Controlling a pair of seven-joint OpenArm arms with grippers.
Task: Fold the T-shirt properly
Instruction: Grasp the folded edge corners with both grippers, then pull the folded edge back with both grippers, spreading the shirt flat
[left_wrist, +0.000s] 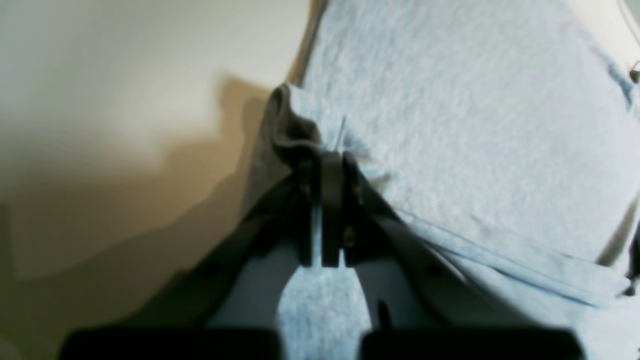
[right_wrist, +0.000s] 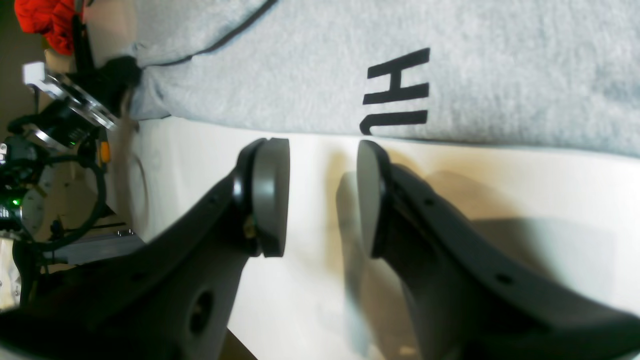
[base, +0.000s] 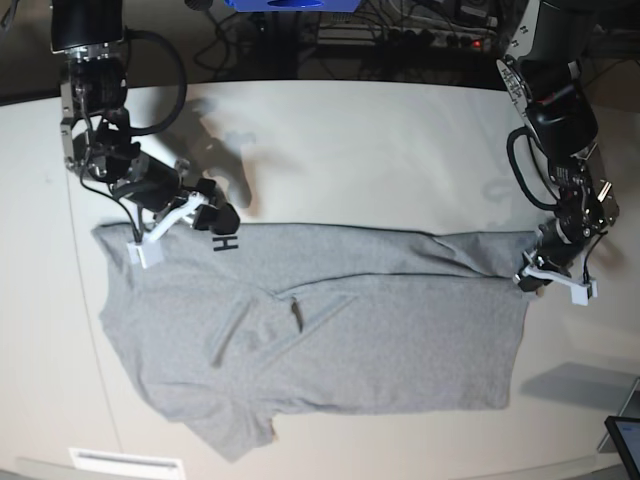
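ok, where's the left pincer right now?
Base view, right side: the left pincer is at the shirt's right edge, shut on the cloth where the folded strip ends.

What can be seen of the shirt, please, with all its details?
The shirt is heather grey, soft-looking knit cloth, lying partly folded on the table. A long strip is turned over along the edge nearer the arms, and black lettering shows there, with an H readable. The middle has creases and a small dark gap; one corner sticks out at the front. The left pincer is shut on a bunched bit of its edge.
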